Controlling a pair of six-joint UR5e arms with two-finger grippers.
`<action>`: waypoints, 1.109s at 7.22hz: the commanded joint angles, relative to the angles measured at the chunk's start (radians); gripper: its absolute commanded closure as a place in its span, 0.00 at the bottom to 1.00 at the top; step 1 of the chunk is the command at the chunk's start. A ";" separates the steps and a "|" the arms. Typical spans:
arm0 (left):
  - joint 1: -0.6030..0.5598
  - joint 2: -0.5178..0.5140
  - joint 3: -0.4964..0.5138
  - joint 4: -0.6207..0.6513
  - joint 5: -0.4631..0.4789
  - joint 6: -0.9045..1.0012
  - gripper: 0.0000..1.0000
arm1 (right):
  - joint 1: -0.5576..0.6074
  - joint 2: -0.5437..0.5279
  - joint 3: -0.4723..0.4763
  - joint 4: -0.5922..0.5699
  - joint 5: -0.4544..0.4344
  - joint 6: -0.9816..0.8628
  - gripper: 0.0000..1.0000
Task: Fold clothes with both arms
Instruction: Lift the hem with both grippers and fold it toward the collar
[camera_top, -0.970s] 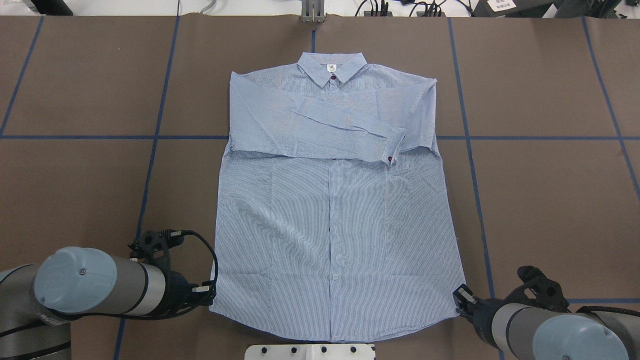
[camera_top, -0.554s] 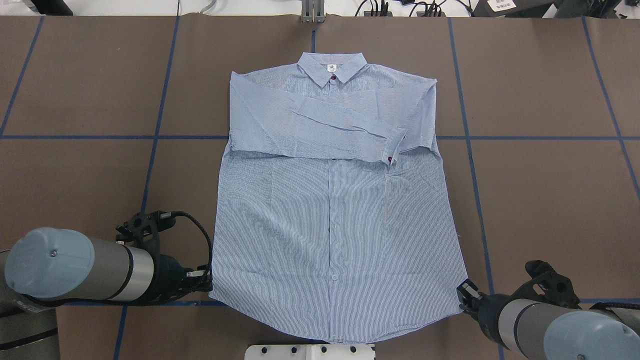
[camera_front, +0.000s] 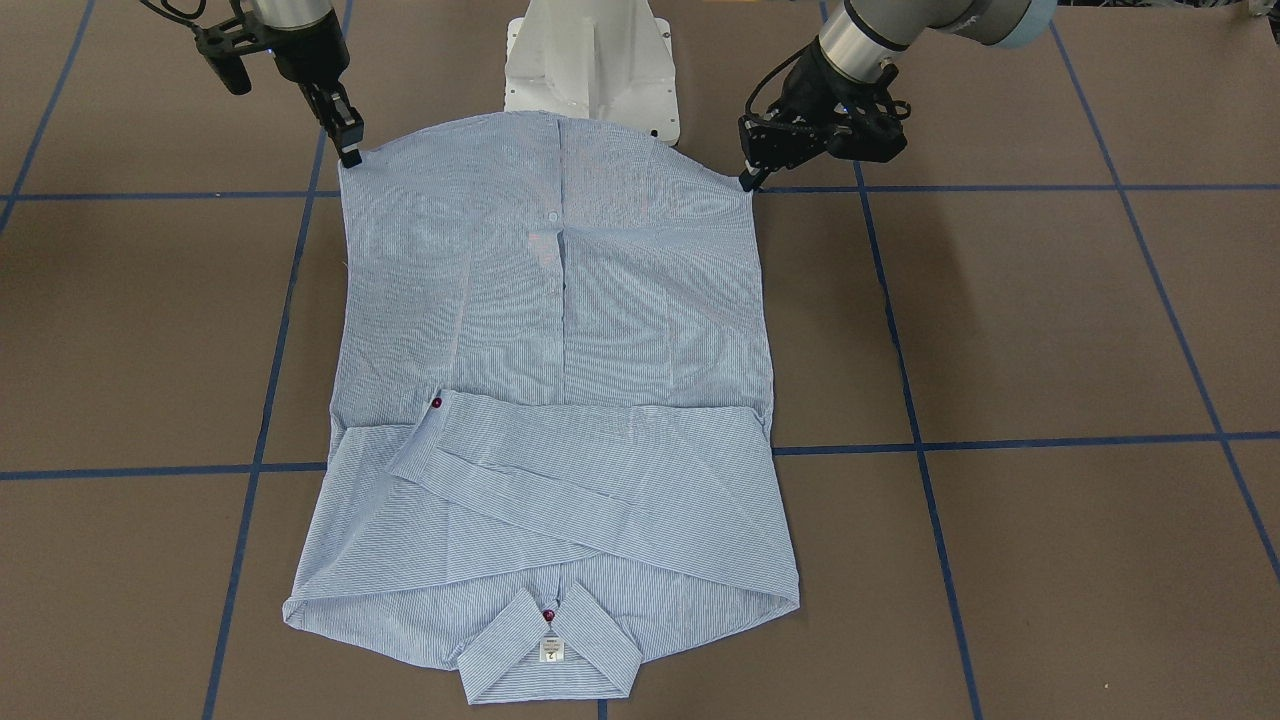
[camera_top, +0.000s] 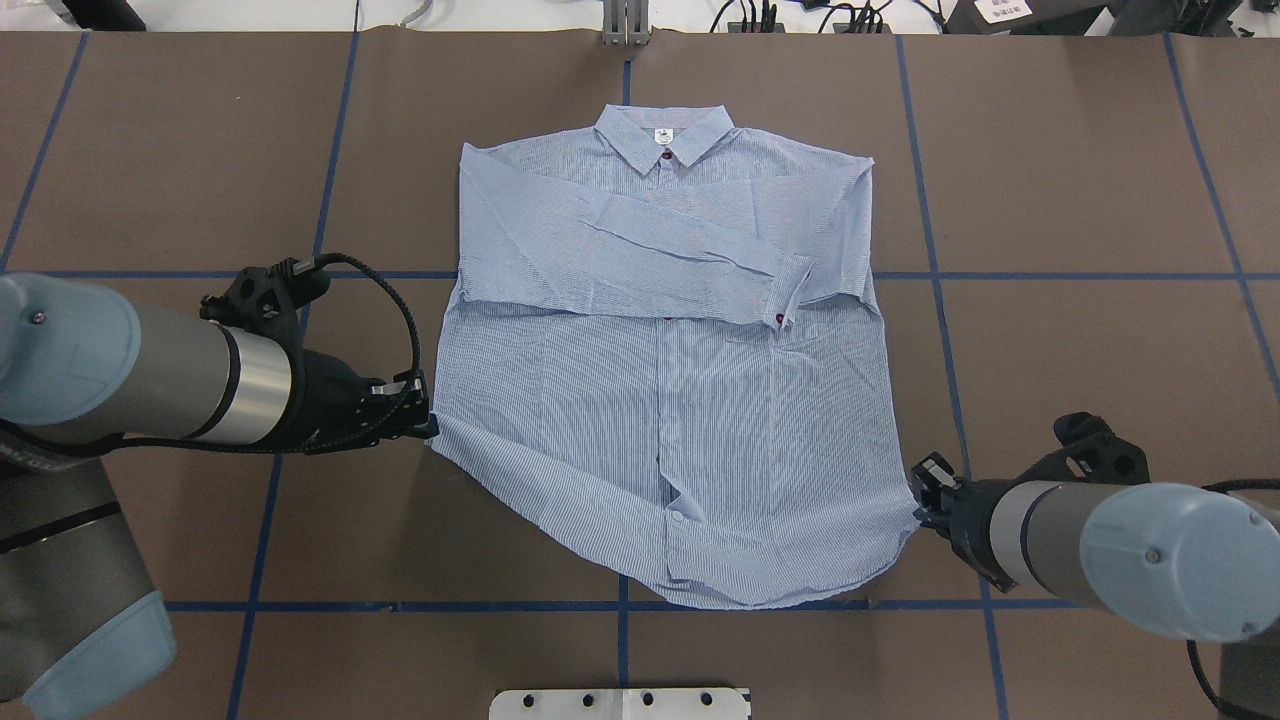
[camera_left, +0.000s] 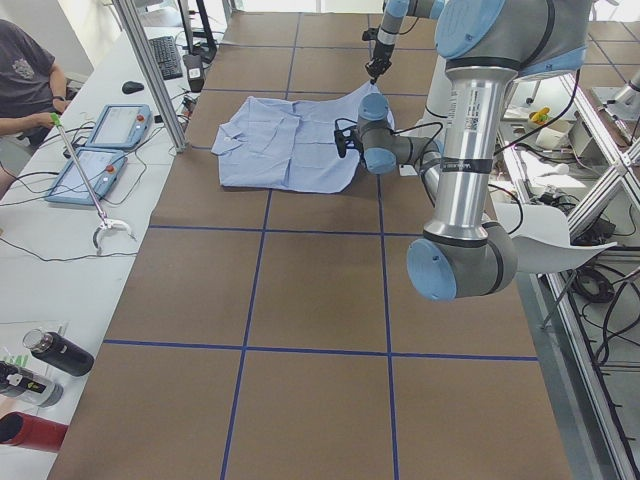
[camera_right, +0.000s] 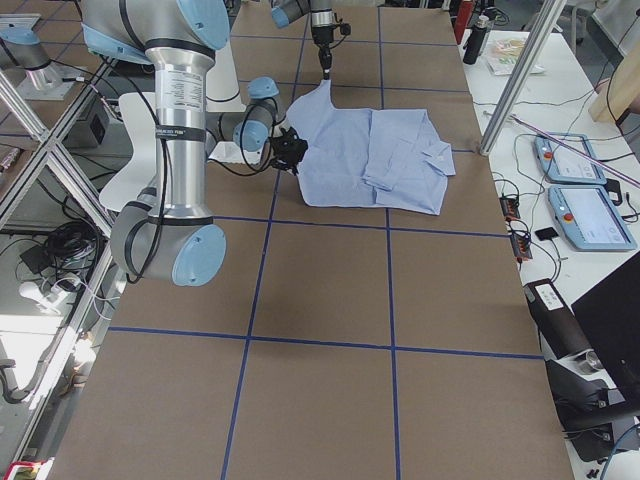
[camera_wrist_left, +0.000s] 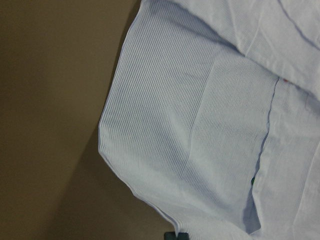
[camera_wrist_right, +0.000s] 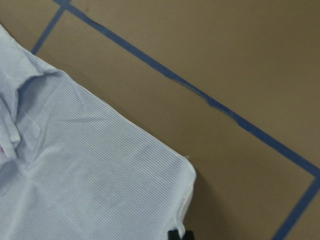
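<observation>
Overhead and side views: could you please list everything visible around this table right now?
shirt: one, light blue and white striped, mid-table, sleeves folded across the chest.
table: one, brown with blue tape lines, under the shirt.
pedestal: one, white, at the robot's edge of the table.
control tablets: two, grey with blue screens, on the white side bench.
bottles: at least two, black and red, on that bench.
person: one, dark top, seated at that bench.
arms: two, silver-grey with pale blue caps, left arm and right arm.
left gripper: one, black, shut on one hem corner.
right gripper: one, black, shut on the other hem corner.
</observation>
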 joint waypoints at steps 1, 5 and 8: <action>-0.112 -0.118 0.129 0.049 -0.032 0.019 1.00 | 0.218 0.129 -0.141 -0.002 0.131 -0.161 1.00; -0.218 -0.222 0.303 0.035 -0.041 0.074 1.00 | 0.424 0.381 -0.443 -0.032 0.223 -0.370 1.00; -0.235 -0.275 0.493 -0.085 -0.037 0.082 1.00 | 0.492 0.537 -0.648 -0.031 0.218 -0.393 1.00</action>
